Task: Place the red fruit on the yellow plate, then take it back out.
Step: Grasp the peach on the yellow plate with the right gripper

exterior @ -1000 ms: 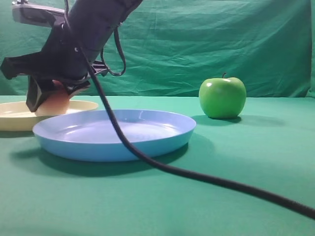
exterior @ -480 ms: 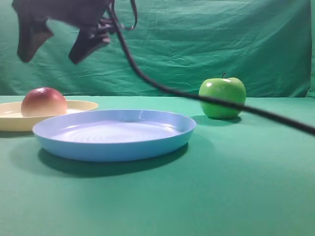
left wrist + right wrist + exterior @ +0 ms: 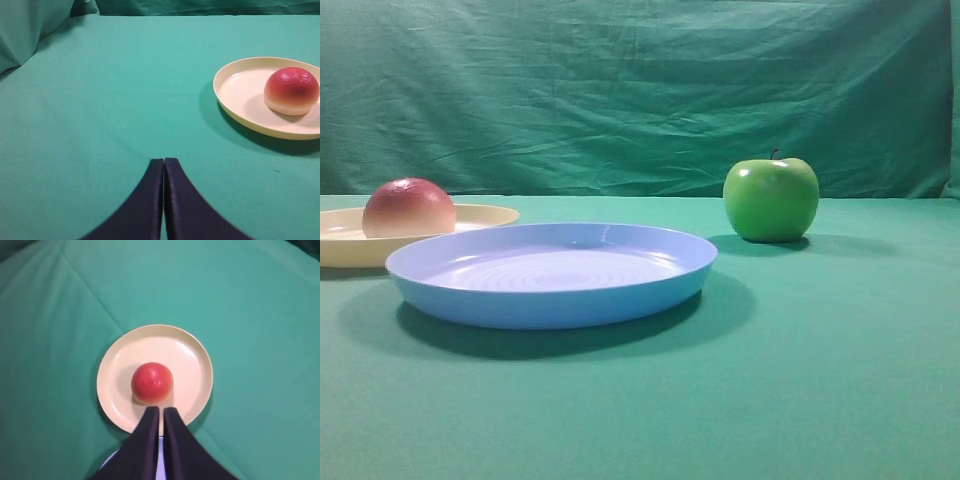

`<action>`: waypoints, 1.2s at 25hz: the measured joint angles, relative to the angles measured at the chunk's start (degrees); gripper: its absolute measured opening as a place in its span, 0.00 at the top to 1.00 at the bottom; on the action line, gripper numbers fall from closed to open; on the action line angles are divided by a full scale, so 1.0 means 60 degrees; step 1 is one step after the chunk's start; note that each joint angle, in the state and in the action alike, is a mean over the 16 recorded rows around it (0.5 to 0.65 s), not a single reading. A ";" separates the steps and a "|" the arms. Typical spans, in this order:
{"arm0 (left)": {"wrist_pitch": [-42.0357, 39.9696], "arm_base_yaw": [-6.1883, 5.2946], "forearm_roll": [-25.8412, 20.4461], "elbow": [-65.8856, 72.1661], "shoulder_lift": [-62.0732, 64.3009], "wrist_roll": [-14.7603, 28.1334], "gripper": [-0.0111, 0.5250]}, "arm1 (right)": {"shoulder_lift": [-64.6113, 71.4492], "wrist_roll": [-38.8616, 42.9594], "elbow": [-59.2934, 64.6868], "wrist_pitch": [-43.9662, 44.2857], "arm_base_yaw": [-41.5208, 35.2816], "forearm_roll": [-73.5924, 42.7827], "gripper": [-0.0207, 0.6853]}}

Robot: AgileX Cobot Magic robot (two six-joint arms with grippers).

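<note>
The red fruit (image 3: pixel 408 207) rests on the yellow plate (image 3: pixel 490 214) at the far left of the exterior view, and nothing touches it. From above, in the right wrist view, the red fruit (image 3: pixel 152 382) sits in the middle of the yellow plate (image 3: pixel 115 375). My right gripper (image 3: pixel 161 410) hangs high above the plate's near edge, shut and empty. My left gripper (image 3: pixel 163 161) is shut and empty over bare cloth, with the yellow plate (image 3: pixel 235 95) and the red fruit (image 3: pixel 291 91) ahead to its right. Neither gripper shows in the exterior view.
A light blue plate (image 3: pixel 550 275) stands in front of the yellow one, slightly overlapping it in the exterior view, and its edge (image 3: pixel 111 464) shows under my right fingers. A glossy green apple (image 3: pixel 771 198) stands at the back right. Green cloth covers the table and backdrop.
My right gripper let go of the red fruit on the yellow plate, rose up out of the exterior view with its cable, and shut. The fruit stays on the plate.
</note>
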 joint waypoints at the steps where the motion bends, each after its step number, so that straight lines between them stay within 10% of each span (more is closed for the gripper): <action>1: 0.0000 0.0000 0.0000 0.0000 0.0000 0.0000 0.98 | -0.0427 0.0014 0.0442 -0.0156 0.0000 0.0008 0.97; 15: 0.0000 0.0000 0.0000 0.0000 0.0000 0.0000 0.98 | -0.5740 0.0738 0.5210 -0.1810 0.0000 -0.0897 0.97; 30: 0.0000 0.0000 0.0000 0.0000 0.0000 0.0000 0.98 | -0.9604 0.5405 0.7165 -0.1778 -0.1269 -0.5303 0.97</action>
